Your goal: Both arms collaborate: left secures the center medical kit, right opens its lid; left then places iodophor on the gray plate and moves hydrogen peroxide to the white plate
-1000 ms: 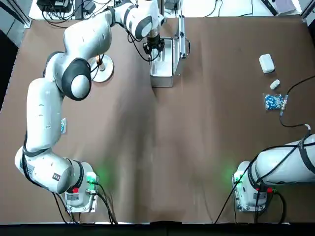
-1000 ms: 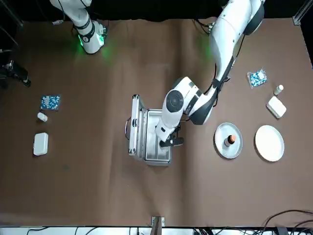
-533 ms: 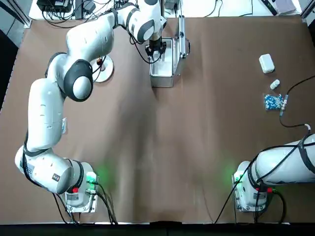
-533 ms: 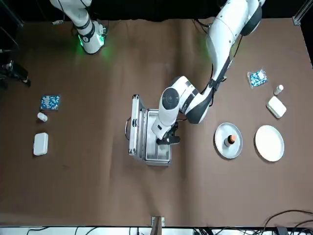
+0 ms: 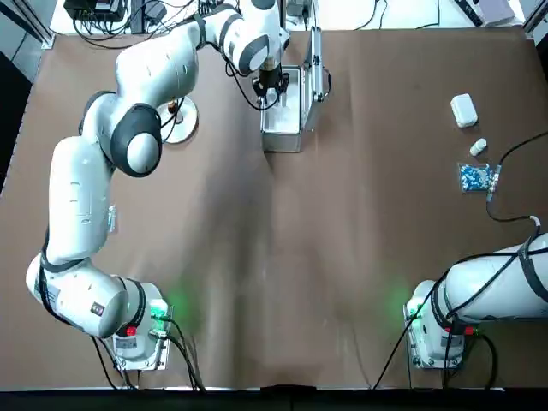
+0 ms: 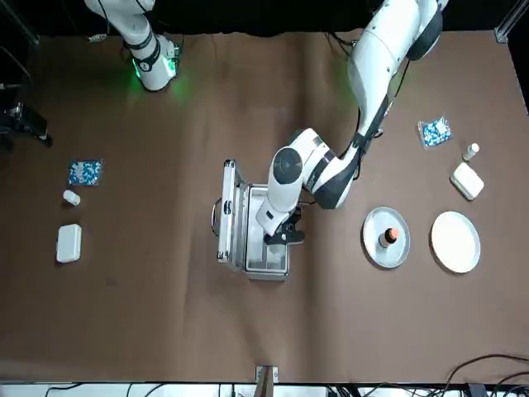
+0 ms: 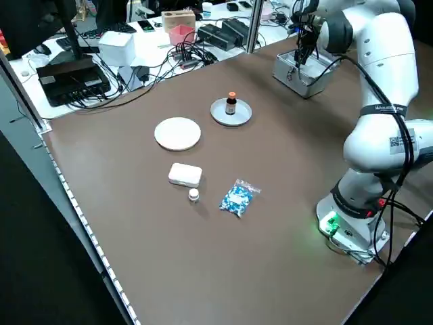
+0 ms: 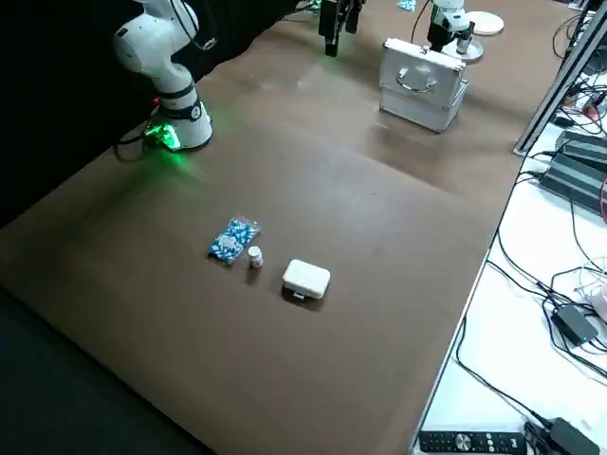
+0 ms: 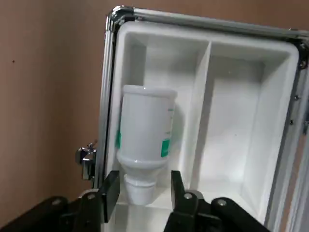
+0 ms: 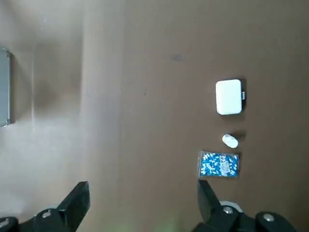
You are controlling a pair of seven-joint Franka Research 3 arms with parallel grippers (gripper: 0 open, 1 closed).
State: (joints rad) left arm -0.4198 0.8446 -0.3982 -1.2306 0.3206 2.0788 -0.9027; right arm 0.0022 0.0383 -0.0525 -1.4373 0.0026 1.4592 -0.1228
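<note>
Left gripper (image 9: 140, 186) reaches down into the open kit (image 5: 285, 120), fingers narrow around the peroxide (image 9: 144, 133) bottle's cap. Right gripper (image 10: 140, 203) hangs wide open, parked away.

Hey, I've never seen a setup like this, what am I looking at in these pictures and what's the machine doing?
These are two white robot arms bolted to a brown table, photographed from overhead, from across the table, from each side, and from small cameras on each wrist.

The left arm reaches into an open metal medical case whose lid stands upright. Its pincer is open, one finger on each side of the cap end of a white bottle with teal marks, the hydrogen peroxide, which lies in one compartment. It is not gripped yet.

A brown iodophor bottle already stands on the gray plate. The white plate beside it has nothing on it.

The right arm is pulled back near its base, its pincer open over bare table. A white box, a small vial and a blue packet lie to that side.
</note>
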